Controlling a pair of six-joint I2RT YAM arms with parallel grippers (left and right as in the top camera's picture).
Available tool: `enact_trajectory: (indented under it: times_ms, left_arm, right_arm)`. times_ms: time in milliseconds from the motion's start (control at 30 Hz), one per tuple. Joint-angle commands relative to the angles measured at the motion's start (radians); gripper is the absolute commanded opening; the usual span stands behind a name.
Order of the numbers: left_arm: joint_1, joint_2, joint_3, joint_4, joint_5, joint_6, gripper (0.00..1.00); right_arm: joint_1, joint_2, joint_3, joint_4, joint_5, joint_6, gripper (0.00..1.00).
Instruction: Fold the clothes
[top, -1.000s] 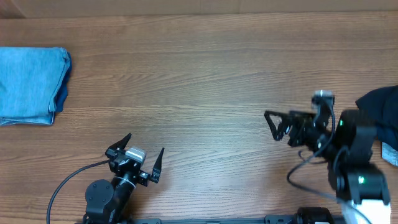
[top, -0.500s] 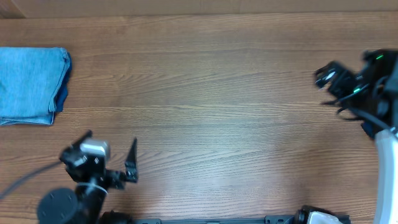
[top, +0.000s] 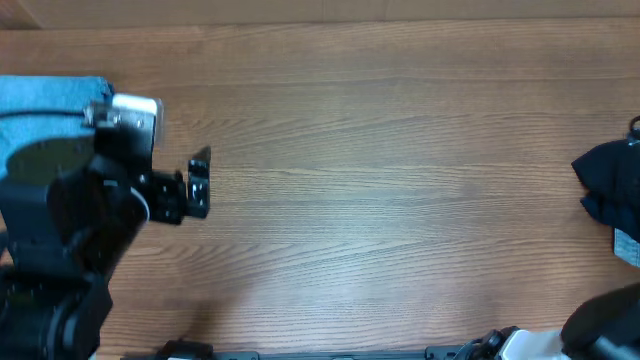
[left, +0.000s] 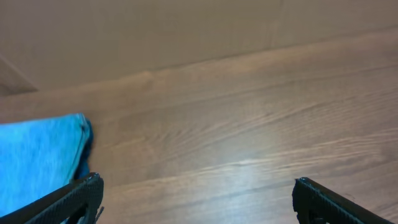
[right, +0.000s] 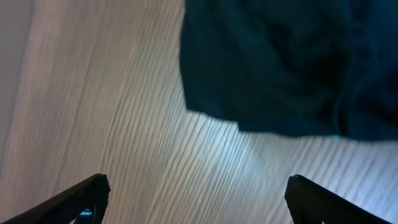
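The bench (top: 400, 200) is brown wood with a fine grain that runs from left to right, and its middle part is bare. Along its far edge, a plain pale panel (left: 186, 31) rises behind it in the left wrist view.

At the far left corner lies a folded light blue garment (top: 50, 95), and the left arm (top: 60, 230) covers a good part of it from above. In the left wrist view, the blue cloth (left: 37, 155) reaches to just beside the left finger. At the right edge of the bench lies a dark garment (top: 610, 185) in a loose, unfolded heap, and it is partly cut off by the border of the picture.

The left gripper (top: 198, 183) hangs over bare wood near the blue garment. Its jaws are spread wide and they hold nothing. The right gripper (right: 198, 199) is above the near edge of the dark cloth (right: 273, 62). Its jaws are also wide apart, with only wood between them. The two garments are well apart, and all the wide bench surface between them is free.
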Motion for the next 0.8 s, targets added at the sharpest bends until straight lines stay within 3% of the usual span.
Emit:
enact_trajectory:
  times_ms: [0,167,467,767]
  left_arm:
    - [0.005,0.040,0.029,-0.020,0.012,0.036,1.00]
    - [0.005,0.090,0.029,-0.058,0.012,0.036,1.00]
    - [0.005,0.181,0.029,-0.091,0.012,0.036,1.00]
    - [0.005,0.283,0.029,-0.092,0.012,0.036,1.00]
  right_arm:
    - [-0.009,0.018,0.023,0.113,0.008,-0.027,0.95]
    - [-0.011,0.022,0.023,0.241,0.048,-0.049,0.95]
    - [-0.009,0.132,0.023,0.240,0.057,-0.131,0.90]
    - [-0.013,0.173,0.023,0.247,0.250,-0.146,0.91]
